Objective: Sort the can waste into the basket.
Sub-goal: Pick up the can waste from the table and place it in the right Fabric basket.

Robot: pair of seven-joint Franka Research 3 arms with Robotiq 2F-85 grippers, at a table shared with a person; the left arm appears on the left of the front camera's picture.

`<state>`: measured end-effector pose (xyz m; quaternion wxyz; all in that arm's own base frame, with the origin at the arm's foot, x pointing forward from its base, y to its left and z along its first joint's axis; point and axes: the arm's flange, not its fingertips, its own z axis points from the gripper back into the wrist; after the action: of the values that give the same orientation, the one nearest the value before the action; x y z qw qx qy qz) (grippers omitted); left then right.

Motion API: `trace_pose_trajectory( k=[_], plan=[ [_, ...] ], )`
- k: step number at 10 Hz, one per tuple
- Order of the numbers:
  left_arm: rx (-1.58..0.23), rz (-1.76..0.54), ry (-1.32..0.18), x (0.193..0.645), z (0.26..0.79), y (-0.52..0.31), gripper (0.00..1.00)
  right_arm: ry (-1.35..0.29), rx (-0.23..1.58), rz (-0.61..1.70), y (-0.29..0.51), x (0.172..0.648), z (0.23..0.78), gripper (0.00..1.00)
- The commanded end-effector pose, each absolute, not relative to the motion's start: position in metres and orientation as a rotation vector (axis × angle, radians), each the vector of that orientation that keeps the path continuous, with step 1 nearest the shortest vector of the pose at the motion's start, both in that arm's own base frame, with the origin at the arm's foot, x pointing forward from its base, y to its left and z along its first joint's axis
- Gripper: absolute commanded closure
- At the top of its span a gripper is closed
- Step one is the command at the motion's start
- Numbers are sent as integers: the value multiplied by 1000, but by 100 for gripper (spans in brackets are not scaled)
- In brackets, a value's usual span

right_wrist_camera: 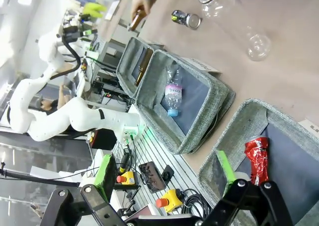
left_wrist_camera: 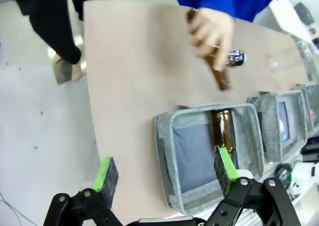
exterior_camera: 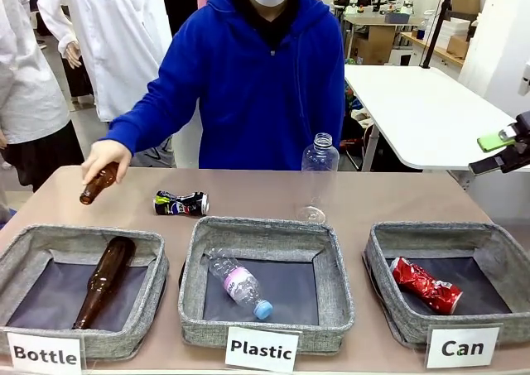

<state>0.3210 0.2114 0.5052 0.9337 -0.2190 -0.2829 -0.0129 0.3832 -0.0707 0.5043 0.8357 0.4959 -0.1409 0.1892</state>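
One red can (exterior_camera: 426, 285) lies crumpled in the Can basket (exterior_camera: 439, 228) at the lower right of the front frame. The black can (exterior_camera: 180, 203) is out on the tabletop (exterior_camera: 397, 197), left of centre, just behind the gap between the Bottle basket (exterior_camera: 83, 233) and the Plastic basket (exterior_camera: 265, 223). It lies on its side with its long axis running left-right across the frame, so a grasp would best go across its short width, fingers closing front to back. A person's hand (exterior_camera: 106, 156) holding a brown bottle (exterior_camera: 98, 185) is just left of it, near but apart. The left end effector (left_wrist_camera: 164, 166) is spread wide and empty over the near edge of the Bottle basket; in its wrist view the black can sits toward the upper right, just past the hand. The right end effector (right_wrist_camera: 163, 168), also spread and empty, is raised at the right edge of the front frame by the Can basket, well apart from the black can. The left arm looks nearer the can, the right nearer the basket.
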Motion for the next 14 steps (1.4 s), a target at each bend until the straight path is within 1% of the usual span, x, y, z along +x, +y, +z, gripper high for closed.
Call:
trace_pose_trajectory(
  k=[1, 3, 4, 5, 6, 7, 9, 10, 12, 14],
  plan=[
    [-485, 12, -555, 338, 494, 199, 0, -299, 1047, 422, -73, 382, 507, 0],
    [-442, -78, -528, 361, 505, 178, 0, -299, 1047, 422, -73, 382, 507, 0],
    [-455, -90, -506, 371, 508, 182, 0, -299, 1047, 422, -73, 382, 507, 0],
    [-476, -72, -489, 371, 507, 196, 0, -299, 1047, 422, -73, 382, 507, 0],
    [-493, 11, -454, 361, 503, 226, 0, -299, 1047, 422, -73, 382, 507, 0],
    [-529, 85, -455, 341, 496, 256, 0, -299, 1047, 422, -73, 382, 507, 0],
    [-585, 182, -517, 295, 483, 289, 0, -299, 1047, 422, -73, 382, 507, 0],
    [-603, 207, -530, 285, 474, 294, 0, -299, 1047, 422, -73, 382, 507, 0],
    [-615, 208, -512, 289, 463, 294, 0, -299, 1047, 422, -73, 382, 507, 0],
    [-592, 183, -508, 303, 472, 282, 0, -299, 1047, 422, -73, 382, 507, 0]
  ],
)
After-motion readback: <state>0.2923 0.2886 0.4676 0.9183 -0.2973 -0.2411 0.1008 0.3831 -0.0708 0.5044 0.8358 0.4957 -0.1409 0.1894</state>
